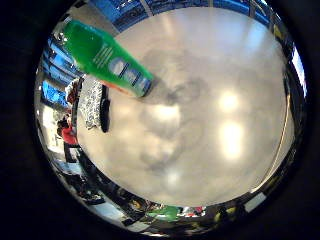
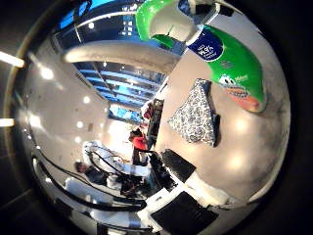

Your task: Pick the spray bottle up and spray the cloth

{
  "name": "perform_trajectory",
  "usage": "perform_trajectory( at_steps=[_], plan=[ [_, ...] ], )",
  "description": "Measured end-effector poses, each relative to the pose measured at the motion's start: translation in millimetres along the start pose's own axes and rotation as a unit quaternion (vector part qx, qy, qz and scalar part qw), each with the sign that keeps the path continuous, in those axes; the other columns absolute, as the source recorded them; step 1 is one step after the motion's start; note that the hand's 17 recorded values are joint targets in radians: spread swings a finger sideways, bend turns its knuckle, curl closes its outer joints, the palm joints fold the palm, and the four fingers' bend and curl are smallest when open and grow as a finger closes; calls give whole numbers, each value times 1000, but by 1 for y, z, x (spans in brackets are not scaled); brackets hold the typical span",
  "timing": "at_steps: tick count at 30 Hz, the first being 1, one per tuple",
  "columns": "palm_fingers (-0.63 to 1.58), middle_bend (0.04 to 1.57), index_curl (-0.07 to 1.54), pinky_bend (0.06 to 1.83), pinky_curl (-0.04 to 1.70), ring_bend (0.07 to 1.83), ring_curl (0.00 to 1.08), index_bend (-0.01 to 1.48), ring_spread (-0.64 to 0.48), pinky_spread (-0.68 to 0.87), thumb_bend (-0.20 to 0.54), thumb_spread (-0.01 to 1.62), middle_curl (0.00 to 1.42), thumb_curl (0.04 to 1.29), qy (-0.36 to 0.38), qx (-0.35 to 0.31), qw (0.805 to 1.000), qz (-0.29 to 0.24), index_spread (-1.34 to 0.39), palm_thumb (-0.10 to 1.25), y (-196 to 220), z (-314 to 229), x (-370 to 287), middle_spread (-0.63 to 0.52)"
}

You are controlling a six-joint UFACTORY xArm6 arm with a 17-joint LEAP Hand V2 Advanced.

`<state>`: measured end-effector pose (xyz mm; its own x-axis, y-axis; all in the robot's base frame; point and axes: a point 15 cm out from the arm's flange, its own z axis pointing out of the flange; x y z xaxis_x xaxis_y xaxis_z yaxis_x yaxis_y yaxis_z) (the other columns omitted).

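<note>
A green spray bottle with a blue label, an orange band near its base and a white trigger head fills a large part of the thumb side view, so it is close to my palm. Its base appears to rest on the pale grey table, with a soft shadow beside it. A black-and-white patterned cloth stands up in a peak on the table a short way from the bottle's base. I cannot make out my right hand's own parts in either view.
Flat black items lie near the table's edge beyond the cloth, with white and black objects past them. The room beyond holds furniture and blue-lit walls.
</note>
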<state>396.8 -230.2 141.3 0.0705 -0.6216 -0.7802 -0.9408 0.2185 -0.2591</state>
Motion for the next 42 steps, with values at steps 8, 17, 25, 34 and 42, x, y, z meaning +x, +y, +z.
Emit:
perform_trajectory(
  at_steps=[8, 17, 25, 34, 42],
  plan=[
    [-49, 180, 244, 341, 425, 288, 257, 136, 33, 282, -35, 937, 298, 304, -165, 43, 983, 66, -237, 560, -27, 10, -41, 49],
    [-47, 178, 224, 365, 370, 266, 263, 140, 25, 270, -33, 895, 282, 302, -187, 62, 976, 91, -251, 497, -41, 13, -25, 38],
    [-44, 178, 222, 382, 353, 271, 269, 142, 16, 270, -33, 889, 278, 304, -184, 72, 976, 96, -258, 486, -47, 6, 1, 34],
    [-42, 179, 224, 391, 342, 275, 273, 142, 8, 263, -32, 888, 276, 303, -179, 78, 976, 98, -263, 484, -61, -12, 31, 25],
    [-40, 180, 222, 399, 337, 281, 276, 141, 5, 257, -33, 880, 279, 305, -178, 72, 976, 99, -263, 477, -67, -12, 38, 25]
  ],
)
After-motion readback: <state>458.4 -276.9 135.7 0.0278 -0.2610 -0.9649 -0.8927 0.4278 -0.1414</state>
